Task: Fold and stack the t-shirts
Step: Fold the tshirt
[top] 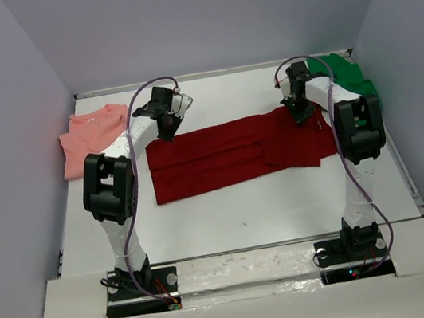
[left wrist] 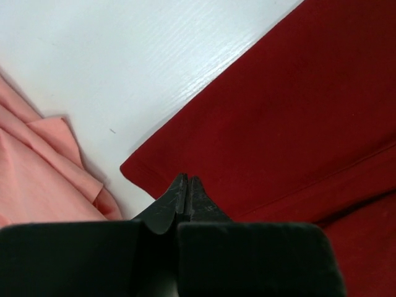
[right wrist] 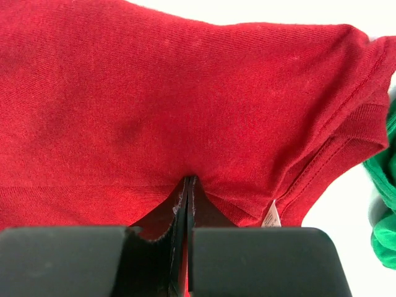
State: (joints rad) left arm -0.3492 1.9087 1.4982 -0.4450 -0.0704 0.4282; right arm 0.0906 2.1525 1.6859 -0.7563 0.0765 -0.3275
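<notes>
Dark red t-shirt [top: 235, 151], left pincer [left wrist: 185, 180] and right pincer [right wrist: 189, 180] pinching far edge

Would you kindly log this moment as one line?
left gripper: jaws shut at corner of dark red cloth t-shirt | right gripper: jaws shut, pinching that shirt's edge

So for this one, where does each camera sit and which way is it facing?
Top external: above and behind the arm bases, looking down and forward over the table. Both arms show whole, with the left gripper and right gripper on the dark red t-shirt.
Left wrist: on the left arm, looking down past its shut fingers at the shirt's hem, with the salmon pink t-shirt beside it.
Right wrist: on the right arm, looking down past its shut fingers, which pinch the red cloth, with the green t-shirt at the edge.
Shared: both wrist views show the dark red t-shirt.
</notes>
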